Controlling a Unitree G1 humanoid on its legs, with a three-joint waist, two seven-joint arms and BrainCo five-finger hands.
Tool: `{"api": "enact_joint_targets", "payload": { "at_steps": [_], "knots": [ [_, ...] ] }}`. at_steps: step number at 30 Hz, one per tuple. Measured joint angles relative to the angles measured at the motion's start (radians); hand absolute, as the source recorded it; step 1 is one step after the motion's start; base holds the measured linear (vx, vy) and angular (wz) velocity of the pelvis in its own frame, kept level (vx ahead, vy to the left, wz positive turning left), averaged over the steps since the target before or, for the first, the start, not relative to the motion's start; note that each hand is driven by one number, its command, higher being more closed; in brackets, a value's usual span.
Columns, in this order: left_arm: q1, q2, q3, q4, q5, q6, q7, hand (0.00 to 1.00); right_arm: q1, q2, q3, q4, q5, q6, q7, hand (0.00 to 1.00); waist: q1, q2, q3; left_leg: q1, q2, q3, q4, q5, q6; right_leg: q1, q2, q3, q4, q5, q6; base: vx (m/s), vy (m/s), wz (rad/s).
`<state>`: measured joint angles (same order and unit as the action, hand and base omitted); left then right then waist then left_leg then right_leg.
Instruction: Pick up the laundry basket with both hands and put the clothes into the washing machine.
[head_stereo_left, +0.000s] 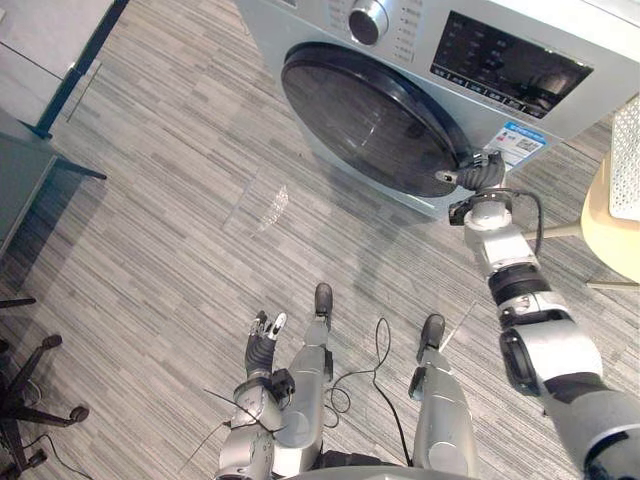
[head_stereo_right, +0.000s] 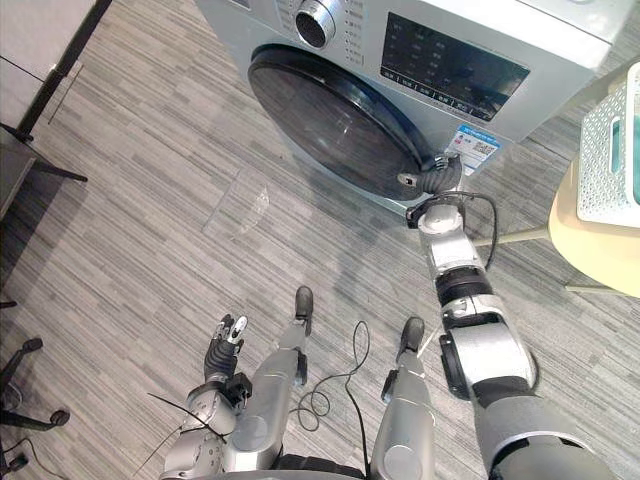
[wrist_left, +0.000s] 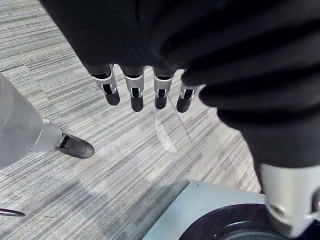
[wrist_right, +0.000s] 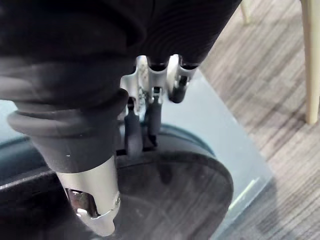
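Grey streaked floor (head_stereo_left: 170, 230) lies under the whole scene. Right of centre, the right hand (head_stereo_left: 482, 172) meets the lower right edge of the door (head_stereo_left: 365, 115), a round dark glossy disc that is closed; the fingers (wrist_right: 133, 131) are bent, their dark tips hooked on its smooth black rim. Around the door is the washer (head_stereo_left: 262, 25), silver and boxy, in the upper middle. At the right edge a white perforated basket (head_stereo_right: 608, 150) sits on a cream rounded tabletop (head_stereo_right: 590, 250). In the lower left the left hand (head_stereo_left: 262, 335) hangs with straight fingers, empty.
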<state>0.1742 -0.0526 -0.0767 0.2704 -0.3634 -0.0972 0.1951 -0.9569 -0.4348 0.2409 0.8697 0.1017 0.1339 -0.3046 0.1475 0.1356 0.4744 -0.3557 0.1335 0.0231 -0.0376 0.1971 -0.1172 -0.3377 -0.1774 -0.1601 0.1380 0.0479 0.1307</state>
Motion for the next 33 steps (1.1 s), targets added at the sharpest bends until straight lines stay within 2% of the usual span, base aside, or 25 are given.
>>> {"api": "enact_joint_targets", "payload": {
  "at_steps": [1, 3, 4, 5, 7, 9, 10, 13, 14, 17, 20, 21, 23, 25, 28, 30, 33],
  "knots": [
    [0.0, 0.001, -0.004, 0.005, 0.0, 0.0, -0.025, 0.0, -0.029, -0.054, 0.094, 0.022, 0.043, 0.003, 0.08, 0.0, 0.0, 0.0, 0.0, -0.004, 0.005, -0.02, -0.001, 0.003, -0.005, 0.0, 0.007, -0.012, -0.003, 0.003, -0.003, -0.04, -0.072, 0.02],
    [-0.001, 0.007, -0.024, 0.018, 0.0, 0.002, -0.056, 0.0, -0.07, -0.129, 0.245, 0.029, 0.083, 0.006, 0.184, 0.0, 0.004, 0.005, 0.001, -0.012, 0.014, -0.069, -0.007, 0.01, -0.016, 0.003, 0.023, -0.036, -0.01, 0.006, -0.009, -0.05, -0.115, 0.11],
    [-0.001, 0.019, -0.044, 0.023, 0.001, 0.003, -0.08, 0.0, -0.097, -0.177, 0.321, 0.029, 0.115, 0.012, 0.263, 0.0, 0.005, 0.014, 0.002, -0.017, 0.027, -0.096, -0.009, 0.014, -0.022, 0.012, 0.038, -0.058, -0.019, 0.004, -0.014, -0.05, -0.132, 0.2],
    [-0.001, 0.025, -0.055, 0.026, 0.002, 0.005, -0.092, 0.0, -0.108, -0.202, 0.362, 0.027, 0.133, 0.016, 0.304, 0.0, 0.006, 0.02, 0.002, -0.018, 0.03, -0.11, -0.013, 0.014, -0.023, 0.02, 0.044, -0.071, -0.025, 0.005, -0.017, -0.05, -0.126, 0.29],
    [-0.001, 0.032, -0.093, 0.036, 0.009, 0.006, -0.133, 0.0, -0.124, -0.293, 0.484, 0.005, 0.188, 0.043, 0.43, 0.0, 0.033, 0.042, -0.001, -0.017, 0.047, -0.162, -0.014, 0.004, -0.038, 0.044, 0.064, -0.109, -0.042, 0.006, -0.02, -0.05, -0.107, 0.26],
    [-0.001, 0.035, -0.102, 0.037, 0.013, 0.006, -0.154, 0.0, -0.124, -0.337, 0.524, 0.001, 0.242, 0.051, 0.494, 0.0, 0.042, 0.064, -0.001, -0.019, 0.059, -0.187, -0.013, -0.005, -0.049, 0.063, 0.075, -0.141, -0.059, 0.008, -0.023, -0.05, -0.109, 0.23],
    [-0.001, 0.045, -0.11, 0.037, 0.015, 0.006, -0.159, 0.0, -0.123, -0.36, 0.541, -0.019, 0.276, 0.064, 0.515, 0.0, 0.046, 0.072, -0.004, -0.024, 0.06, -0.202, -0.009, -0.018, -0.066, 0.067, 0.08, -0.15, -0.071, 0.014, -0.031, -0.06, -0.114, 0.17],
    [0.0, 0.055, -0.112, 0.05, 0.023, 0.006, -0.174, 0.0, -0.07, -0.396, 0.563, -0.079, 0.405, 0.092, 0.594, 0.0, 0.061, 0.097, -0.021, -0.048, 0.061, -0.229, 0.028, -0.018, -0.066, 0.068, 0.096, -0.164, -0.078, 0.018, -0.037, -0.03, -0.078, 0.01],
    [0.0, 0.056, -0.111, 0.054, 0.023, 0.005, -0.174, 0.0, -0.049, -0.396, 0.563, -0.096, 0.441, 0.092, 0.614, 1.0, 0.062, 0.101, -0.023, -0.053, 0.06, -0.233, 0.042, -0.018, -0.066, 0.068, 0.096, -0.165, -0.074, 0.017, -0.038, 0.0, -0.045, -0.01],
    [0.0, 0.058, -0.111, 0.057, 0.022, 0.005, -0.174, 0.0, 0.022, -0.364, 0.563, -0.142, 0.542, 0.09, 0.656, 1.0, 0.078, 0.111, -0.031, -0.057, 0.057, -0.242, 0.046, -0.014, -0.06, 0.062, 0.096, -0.166, -0.065, 0.01, -0.036, 0.04, -0.036, 0.0],
    [-0.001, 0.057, -0.108, 0.063, 0.022, 0.005, -0.173, 0.0, 0.075, -0.267, 0.522, -0.151, 0.638, 0.086, 0.675, 1.0, 0.103, 0.127, -0.042, -0.066, 0.054, -0.247, 0.034, -0.003, -0.044, 0.028, 0.085, -0.17, -0.013, -0.018, -0.043, 0.05, -0.039, 0.07],
    [-0.003, 0.057, -0.105, 0.066, 0.022, 0.005, -0.171, 0.0, 0.117, -0.214, 0.456, -0.151, 0.678, 0.08, 0.675, 0.0, 0.115, 0.127, -0.042, -0.065, 0.051, -0.247, 0.034, -0.001, -0.044, 0.017, 0.077, -0.169, 0.015, -0.035, -0.044, 0.07, -0.037, 0.09],
    [-0.006, 0.057, -0.103, 0.069, 0.021, 0.005, -0.171, 0.0, 0.148, -0.121, 0.38, -0.149, 0.748, 0.063, 0.651, 0.0, 0.119, 0.127, -0.042, -0.065, 0.043, -0.249, 0.034, 0.004, -0.043, 0.001, 0.065, -0.169, 0.055, -0.057, -0.044, 0.08, -0.033, 0.12],
    [-0.022, 0.054, -0.095, 0.078, 0.02, 0.005, -0.169, 0.0, 0.146, -0.046, 0.339, -0.15, 0.826, 0.005, 0.63, 0.0, 0.125, 0.127, -0.042, -0.064, 0.033, -0.249, 0.033, 0.004, -0.044, -0.007, 0.05, -0.169, 0.081, -0.073, -0.04, 0.07, -0.025, 0.12],
    [-0.048, 0.05, -0.062, 0.079, 0.019, 0.005, -0.168, 0.0, 0.149, -0.033, 0.318, -0.149, 0.838, -0.033, 0.621, 0.0, 0.139, 0.127, -0.042, -0.064, 0.024, -0.244, 0.031, 0.005, -0.042, -0.014, 0.036, -0.167, 0.095, -0.079, -0.037, 0.01, -0.003, 0.02],
    [-0.055, 0.051, -0.041, 0.079, 0.019, 0.005, -0.168, 0.0, 0.172, -0.033, 0.305, -0.149, 0.829, -0.049, 0.62, 0.0, 0.138, 0.122, -0.039, -0.055, 0.022, -0.239, 0.015, 0.009, -0.036, -0.014, 0.032, -0.165, 0.097, -0.079, -0.037, 0.0, 0.0, 0.0],
    [-0.075, 0.059, -0.041, 0.068, 0.025, 0.005, -0.168, 0.0, 0.227, -0.018, 0.297, -0.138, 0.806, -0.049, 0.615, 0.0, 0.135, 0.11, -0.037, -0.048, 0.021, -0.24, 0.001, 0.013, -0.026, -0.013, 0.03, -0.167, 0.101, -0.08, -0.035, 0.0, 0.0, 0.0]
  ]
}}
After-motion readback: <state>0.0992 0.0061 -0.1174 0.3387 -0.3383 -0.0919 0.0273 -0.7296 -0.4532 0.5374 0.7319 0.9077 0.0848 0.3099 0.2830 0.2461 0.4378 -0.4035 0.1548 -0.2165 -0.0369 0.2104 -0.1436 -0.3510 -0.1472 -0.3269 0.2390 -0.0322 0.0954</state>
